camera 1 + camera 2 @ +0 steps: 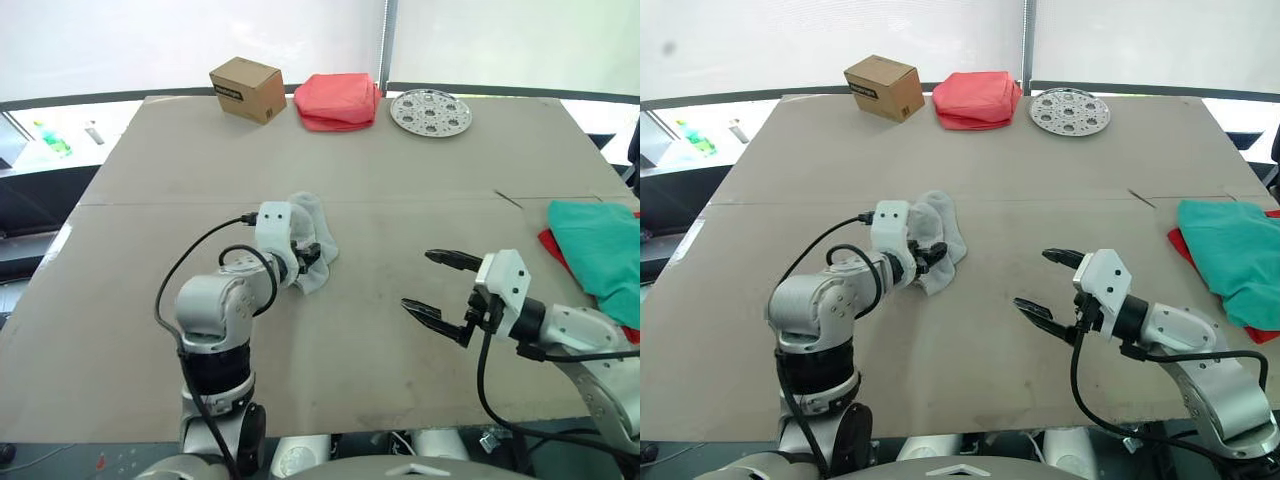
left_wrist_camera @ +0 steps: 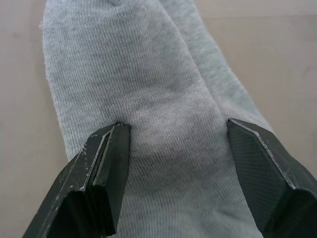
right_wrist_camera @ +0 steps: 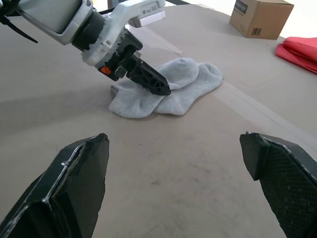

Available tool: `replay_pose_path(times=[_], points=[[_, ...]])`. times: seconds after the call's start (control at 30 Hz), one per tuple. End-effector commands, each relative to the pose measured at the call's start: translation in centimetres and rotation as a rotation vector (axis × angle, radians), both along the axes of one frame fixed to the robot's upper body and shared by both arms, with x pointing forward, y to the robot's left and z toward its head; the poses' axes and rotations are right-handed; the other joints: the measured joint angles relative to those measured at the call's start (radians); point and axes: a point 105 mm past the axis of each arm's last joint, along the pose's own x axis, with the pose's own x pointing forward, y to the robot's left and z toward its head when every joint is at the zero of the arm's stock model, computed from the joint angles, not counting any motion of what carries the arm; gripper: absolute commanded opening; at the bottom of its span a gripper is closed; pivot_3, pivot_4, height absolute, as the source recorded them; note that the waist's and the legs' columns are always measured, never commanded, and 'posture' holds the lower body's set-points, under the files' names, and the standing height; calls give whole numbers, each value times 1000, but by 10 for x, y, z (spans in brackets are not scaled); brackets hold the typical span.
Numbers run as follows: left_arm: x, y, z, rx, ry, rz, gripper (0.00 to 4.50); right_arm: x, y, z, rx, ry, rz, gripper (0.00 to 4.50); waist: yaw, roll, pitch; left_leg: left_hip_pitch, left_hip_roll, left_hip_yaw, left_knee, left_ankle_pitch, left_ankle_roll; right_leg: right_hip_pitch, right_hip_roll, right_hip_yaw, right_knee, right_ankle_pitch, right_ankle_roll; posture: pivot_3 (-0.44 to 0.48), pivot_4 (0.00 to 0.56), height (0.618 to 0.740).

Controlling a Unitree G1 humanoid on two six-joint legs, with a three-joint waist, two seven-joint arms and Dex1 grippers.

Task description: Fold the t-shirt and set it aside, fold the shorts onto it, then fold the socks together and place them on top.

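The light grey socks (image 1: 312, 222) lie bunched together near the table's middle. My left gripper (image 1: 312, 256) is open and set down on them, one finger on each side of a sock's body (image 2: 148, 74). My right gripper (image 1: 418, 280) hovers open and empty over bare table to the right of the socks, pointing toward them (image 3: 190, 87). At the table's right edge the teal shorts (image 1: 600, 245) lie on top of the red t-shirt (image 1: 552, 246). Just a strip of the shirt shows beneath them.
Along the far edge stand a cardboard box (image 1: 247, 88), a salmon-pink cloth bundle (image 1: 338, 100) and a round perforated metal plate (image 1: 430, 111). The brown table (image 1: 400, 190) has a seam running across its middle.
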Motion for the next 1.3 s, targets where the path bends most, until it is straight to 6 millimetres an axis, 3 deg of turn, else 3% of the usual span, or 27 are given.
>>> replay_pose_path(times=[0.03, 0.17, 0.3, 0.4, 0.43, 0.57, 0.63, 0.8, 0.93, 1.03, 1.13, 1.27, 1.3], points=[[2, -11, -16, 8, 66, -24, 3307, -7, -2, 14, 0, -45, -8, 4500, 1, 1, -1, 0, 0, 0, 0, 0, 0, 0, 0, 0, 0, 0, 0, 0, 150, 736], [3, -25, -34, 23, 112, -115, 3307, -11, -5, 14, -8, -44, -38, 4500, 8, 5, -4, 3, 0, 0, 0, 0, 0, 3, -1, 0, 0, -1, 2, 0, 150, 736], [-2, -33, -45, 43, 106, -380, 1554, -13, -5, 15, 2, -47, -76, 4500, 12, 9, -6, 9, -2, 0, 0, -4, -1, 8, -3, -1, 0, -5, 0, 0, 150, 736], [3, -20, -42, 159, 17, -621, 258, -14, -4, 15, 6, -49, -93, 4500, 13, 10, -7, 9, -3, 0, 0, -7, 2, 8, -5, -1, -1, -5, -1, 0, 150, 736], [5, -15, -39, 199, -18, -713, 65, -15, -4, 14, 6, -47, -94, 4500, 13, 10, -7, 9, -3, 0, 0, -7, 2, 7, -5, -1, -1, -5, -1, 0, 150, 736], [30, 17, -8, 437, -188, -1107, 65, -19, -3, 11, 15, -42, -118, 4500, 20, 11, -7, 5, -3, 1, -3, -6, 1, 2, -7, -2, -2, -3, -5, 0, 150, 736], [30, 22, 5, 490, -222, -1299, 65, -20, -3, 10, 17, -41, -129, 4500, 20, 8, -7, -3, -3, 1, -2, -4, 1, -6, -7, -3, -1, -3, -5, 0, 150, 736], [28, 16, 24, 499, -296, -1541, 65, -21, -5, 9, 20, -44, -152, 4500, 16, 6, -6, -9, -4, 4, -1, -3, 5, -8, -2, -4, -2, 0, -2, 0, 150, 736], [19, 16, 24, 629, -309, -1736, 65, -23, -6, 8, 17, -42, -163, 4500, -2, 3, -4, -9, -5, 5, 1, -4, 8, -8, 1, -4, -2, -1, 0, 0, 150, 736], [22, 14, 25, 688, -322, -1766, 65, -24, -6, 7, 17, -32, -160, 4500, -6, 2, -3, -9, -4, 4, 2, -5, 9, -8, 2, -4, -1, -1, 0, 0, 150, 736], [29, 9, 35, 499, -362, -1618, 1153, -22, -2, 5, 22, -10, -158, 4500, -7, 2, -3, -9, -3, 4, 5, -9, 16, -8, 3, -3, 0, -3, 3, 0, 150, 736], [33, 16, 54, 213, -426, -1426, 3063, -12, 7, 5, 29, 2, -145, 4500, -26, 2, -3, -10, 0, 3, 12, -11, 19, -8, 3, 0, 2, -3, 4, 0, 150, 736], [31, 21, 60, 133, -428, -1380, 3063, -7, 10, 6, 32, 1, -142, 4500, -34, 2, -3, -10, 0, 3, 12, -11, 19, -8, 2, 1, 3, -3, 4, 0, 150, 736]])
